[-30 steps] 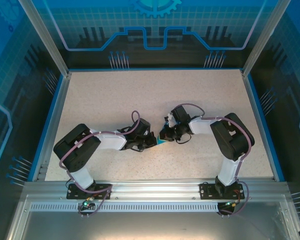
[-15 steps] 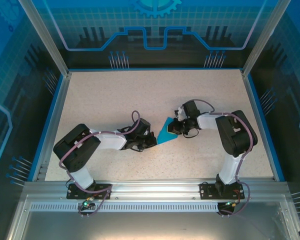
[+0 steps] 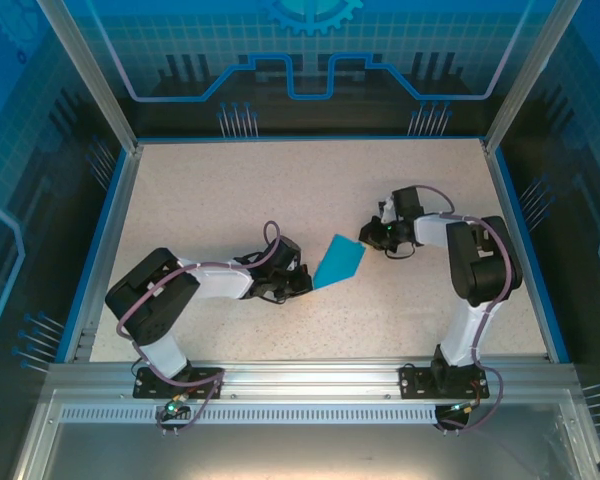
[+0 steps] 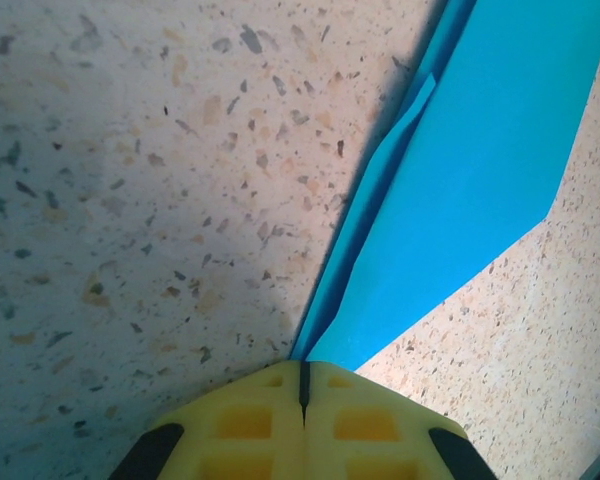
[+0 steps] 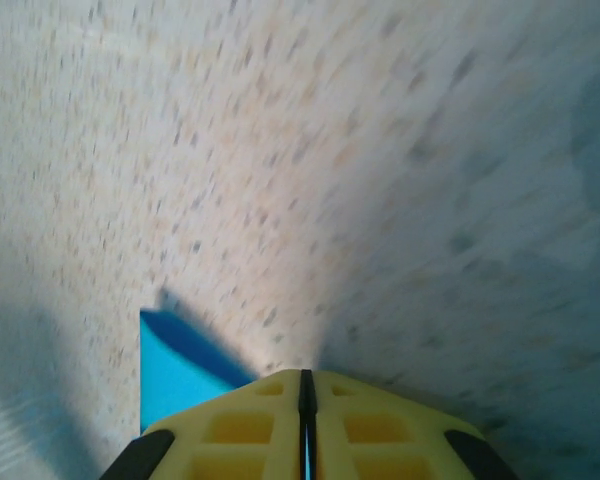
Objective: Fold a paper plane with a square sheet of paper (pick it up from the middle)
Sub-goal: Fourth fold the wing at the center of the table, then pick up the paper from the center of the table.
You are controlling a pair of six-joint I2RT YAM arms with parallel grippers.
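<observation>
Rightward swings the right gripper [image 3: 369, 233], clear of the paper [image 3: 338, 262] now, pads pressed together on nothing. Left gripper [image 3: 304, 283] is clenched on the paper's near tip, pinning it mid-table [image 3: 220, 200]. Layered folds already make a narrow wedge. I'd say the wings and final creases are yet to come.

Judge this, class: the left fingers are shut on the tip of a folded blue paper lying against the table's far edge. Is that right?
Not quite. The paper lies near the middle of the table, well short of its far edge, as the top view shows. The left fingers are indeed shut on its tip.
</observation>
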